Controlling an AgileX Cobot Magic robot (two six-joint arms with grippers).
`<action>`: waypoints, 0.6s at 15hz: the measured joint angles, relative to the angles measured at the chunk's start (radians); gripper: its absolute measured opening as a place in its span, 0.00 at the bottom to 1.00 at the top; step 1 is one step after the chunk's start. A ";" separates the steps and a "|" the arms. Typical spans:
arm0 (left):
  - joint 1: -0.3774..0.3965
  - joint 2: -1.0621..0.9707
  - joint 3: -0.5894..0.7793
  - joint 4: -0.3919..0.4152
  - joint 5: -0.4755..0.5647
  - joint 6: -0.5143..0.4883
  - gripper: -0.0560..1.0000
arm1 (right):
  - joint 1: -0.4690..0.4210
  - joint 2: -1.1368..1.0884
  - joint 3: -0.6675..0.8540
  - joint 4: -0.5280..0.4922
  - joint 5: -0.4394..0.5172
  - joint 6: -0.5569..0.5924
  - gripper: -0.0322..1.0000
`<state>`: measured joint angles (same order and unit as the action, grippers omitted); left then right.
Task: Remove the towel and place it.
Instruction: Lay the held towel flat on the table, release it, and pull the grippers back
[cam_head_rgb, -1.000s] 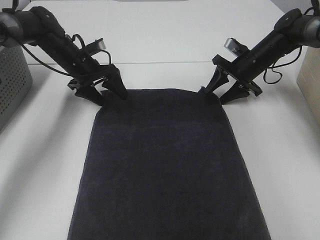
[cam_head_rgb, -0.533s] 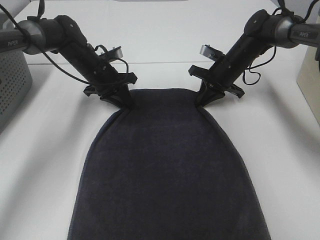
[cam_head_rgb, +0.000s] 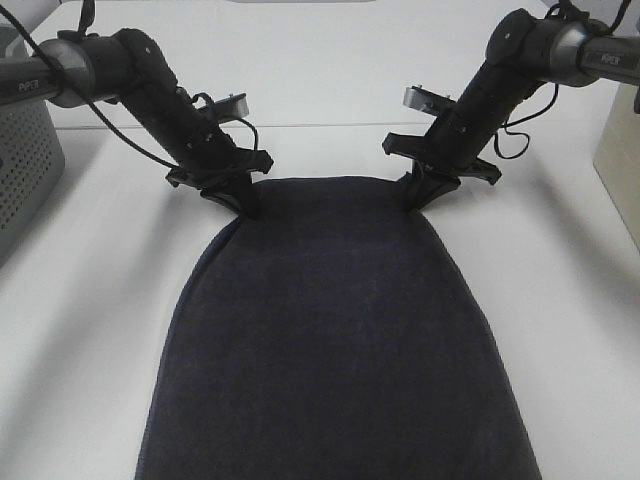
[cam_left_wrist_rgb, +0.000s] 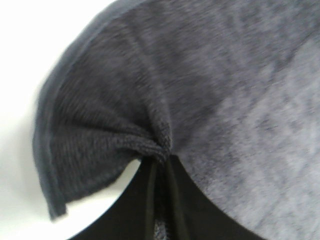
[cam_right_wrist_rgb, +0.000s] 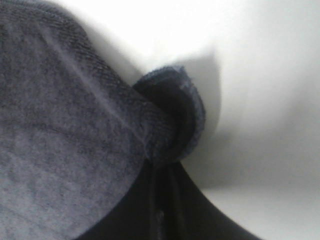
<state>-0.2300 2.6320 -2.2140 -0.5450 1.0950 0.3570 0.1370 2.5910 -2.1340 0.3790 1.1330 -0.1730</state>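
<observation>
The dark navy towel lies lengthwise on the white table, reaching from the middle to the near edge. My left gripper is shut on its far left corner, and my right gripper is shut on its far right corner. Both far corners are pulled inward, so the far end looks rounded. In the left wrist view the cloth bunches into the closed fingers. In the right wrist view the corner curls over the closed fingers.
A grey perforated basket stands at the left edge of the table. A beige box stands at the right edge. Bare white table lies beyond the towel's far end and on both sides of it.
Both grippers went from open beside the far corners to shut on them. The arms swung inward and the towel's far end narrowed and rounded.
</observation>
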 joint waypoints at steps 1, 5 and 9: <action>0.000 0.000 -0.017 0.033 0.000 0.000 0.07 | 0.000 0.000 -0.020 -0.029 0.000 0.010 0.05; 0.000 0.005 -0.067 0.105 -0.021 0.000 0.07 | 0.000 0.020 -0.101 -0.096 -0.020 0.042 0.04; 0.000 0.006 -0.144 0.124 -0.124 0.005 0.07 | 0.000 0.040 -0.191 -0.117 -0.079 0.064 0.04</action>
<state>-0.2300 2.6380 -2.3580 -0.4210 0.9710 0.3620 0.1370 2.6310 -2.3250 0.2620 1.0540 -0.1090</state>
